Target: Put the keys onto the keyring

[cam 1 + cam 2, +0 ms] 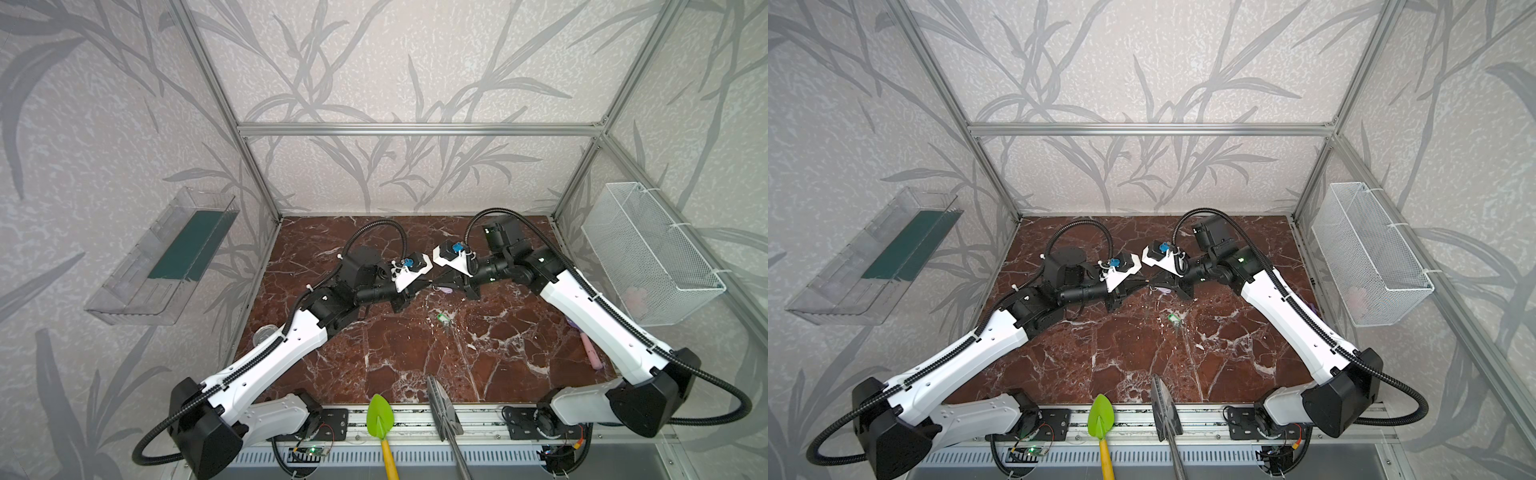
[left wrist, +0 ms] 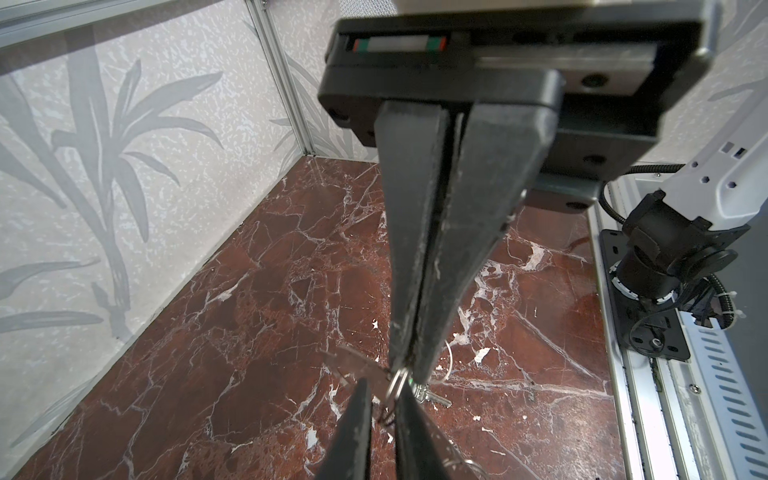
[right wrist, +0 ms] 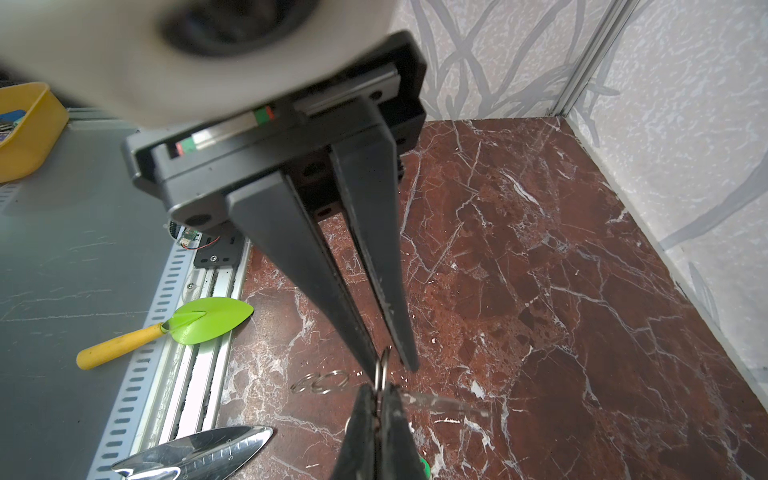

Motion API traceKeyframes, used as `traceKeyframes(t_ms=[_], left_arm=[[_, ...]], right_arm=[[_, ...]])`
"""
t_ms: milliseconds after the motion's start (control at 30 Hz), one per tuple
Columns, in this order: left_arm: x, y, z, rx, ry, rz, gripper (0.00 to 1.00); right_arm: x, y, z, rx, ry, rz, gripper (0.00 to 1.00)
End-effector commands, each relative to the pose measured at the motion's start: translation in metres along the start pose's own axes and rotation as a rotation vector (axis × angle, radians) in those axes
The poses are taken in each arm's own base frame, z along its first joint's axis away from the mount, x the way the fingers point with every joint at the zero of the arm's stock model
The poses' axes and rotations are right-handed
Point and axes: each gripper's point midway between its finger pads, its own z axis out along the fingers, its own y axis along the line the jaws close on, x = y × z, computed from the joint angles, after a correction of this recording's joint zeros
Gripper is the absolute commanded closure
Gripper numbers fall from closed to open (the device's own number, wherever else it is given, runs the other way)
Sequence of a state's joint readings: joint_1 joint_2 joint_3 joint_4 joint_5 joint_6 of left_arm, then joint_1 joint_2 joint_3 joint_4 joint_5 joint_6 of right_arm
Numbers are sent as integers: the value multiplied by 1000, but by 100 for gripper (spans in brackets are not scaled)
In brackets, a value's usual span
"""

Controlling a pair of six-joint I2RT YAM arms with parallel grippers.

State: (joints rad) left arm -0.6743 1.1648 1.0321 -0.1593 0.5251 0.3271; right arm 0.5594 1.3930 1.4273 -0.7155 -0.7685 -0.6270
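Note:
Both grippers meet above the middle of the marble floor (image 1: 374, 353). My right gripper (image 3: 377, 388) is shut on the keyring's thin metal ring (image 3: 381, 368), and its flat grey tag (image 2: 353, 365) sticks out sideways. My left gripper (image 2: 384, 386) faces it with its fingers either side of the same ring (image 2: 395, 384), a narrow gap still showing between them. The green key (image 1: 441, 318) lies on the floor just below. A lilac key (image 1: 446, 289) shows beside the right fingers; I cannot tell whether it hangs or lies.
Two small rings (image 3: 320, 380) hang from the held keyring. A green trowel (image 1: 379, 415) and a metal blade (image 1: 442, 411) rest on the front rail. A pink object (image 1: 592, 351) lies at the right, a tin can (image 1: 266, 334) at the left, and a wire basket (image 1: 652, 253) hangs on the right wall.

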Motion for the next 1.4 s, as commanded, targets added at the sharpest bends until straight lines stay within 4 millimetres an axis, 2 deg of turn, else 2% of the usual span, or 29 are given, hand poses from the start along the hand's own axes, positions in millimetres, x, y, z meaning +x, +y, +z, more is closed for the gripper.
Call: traceKeyframes(t_ms=[0,67,433,467,533,600,733,933,1167,1367], left_arm=[[-20,-3,-4,21,-48,50,93],[-19,-3,-4,23,-46,46,100],[-26,-1,-5,-3,-138,-11,100],[-28,-1,-5,-7,-153,-21,100],[-29,0,-5,-17,-189,-41,100],[-33,3,-7,-37,-244,-64,100],[-38,11,-12,-92,-344,-125,100],[-35,15,-14,-115,-440,-185,100],[-34,13,-14,-108,-435,-200,100],[-34,11,-14,-94,-432,-200,100]], right_arm=[[-8,3,1,-23,-25,-22,100],[-7,2,2,-22,-23,-20,100],[-2,-17,3,103,-47,37,100],[-3,-19,3,125,-59,51,95],[-3,-27,-1,195,-93,86,79],[-2,-31,-5,260,-141,125,68],[2,-33,-14,340,-222,198,63],[3,-24,-16,342,-303,246,61],[3,-19,-8,297,-327,255,61],[-1,-18,-6,281,-331,237,74]])
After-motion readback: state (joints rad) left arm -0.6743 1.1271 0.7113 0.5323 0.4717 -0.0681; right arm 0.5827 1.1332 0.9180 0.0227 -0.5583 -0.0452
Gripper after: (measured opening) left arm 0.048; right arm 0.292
